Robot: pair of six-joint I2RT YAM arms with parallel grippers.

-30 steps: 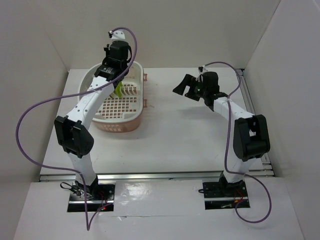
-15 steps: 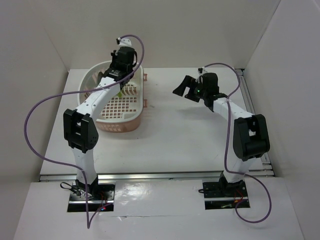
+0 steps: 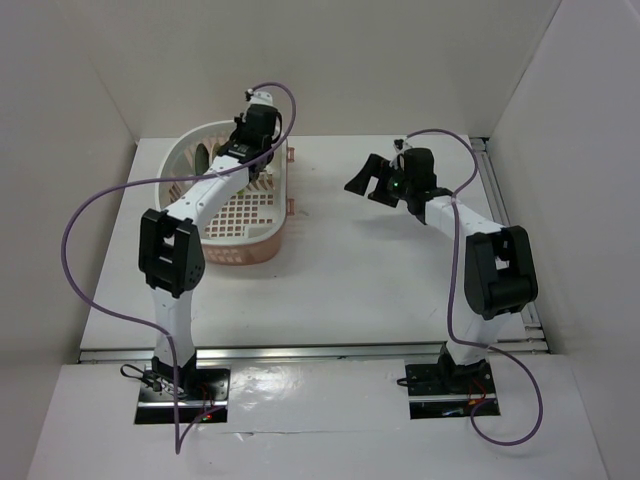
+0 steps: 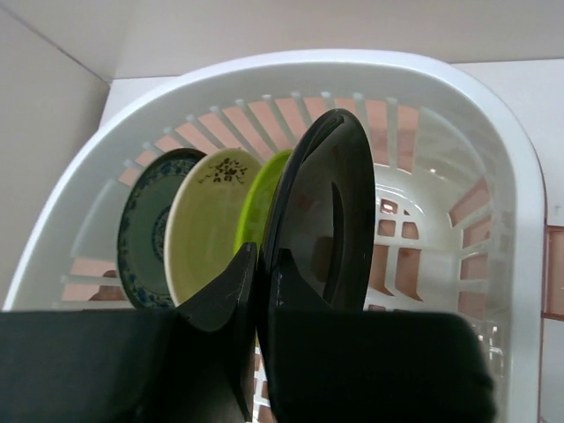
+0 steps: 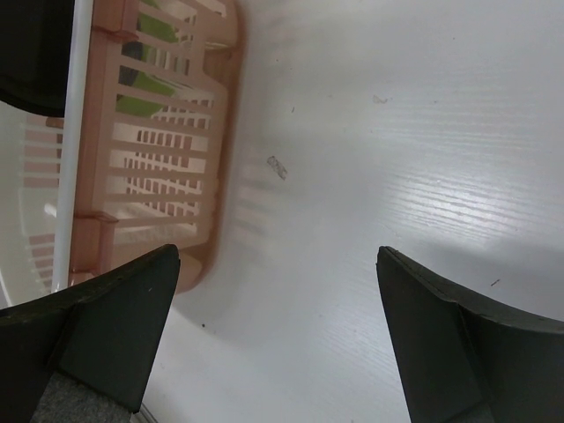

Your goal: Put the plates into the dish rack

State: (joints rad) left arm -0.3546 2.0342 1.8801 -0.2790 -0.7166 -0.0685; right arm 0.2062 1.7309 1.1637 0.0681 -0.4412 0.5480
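In the left wrist view, my left gripper (image 4: 262, 264) is shut on the rim of the glossy black plate (image 4: 322, 211), holding it on edge inside the far end of the pale dish rack (image 4: 502, 159). To its left stand the lime green plate (image 4: 261, 201), the cream plate (image 4: 210, 225) and the teal patterned plate (image 4: 139, 231), all on edge. In the top view my left gripper (image 3: 246, 148) is over the rack's far end (image 3: 255, 245); the arm hides most of the plates. My right gripper (image 3: 362, 180) is open and empty above the table, right of the rack.
The right wrist view shows my open right gripper (image 5: 278, 326) over bare white table (image 5: 397, 132), with the rack's pink slotted side (image 5: 150, 159) at the left. White walls enclose the table on three sides.
My left gripper has moved down into the far end of the rack, lowering the plate. The right arm has barely moved.
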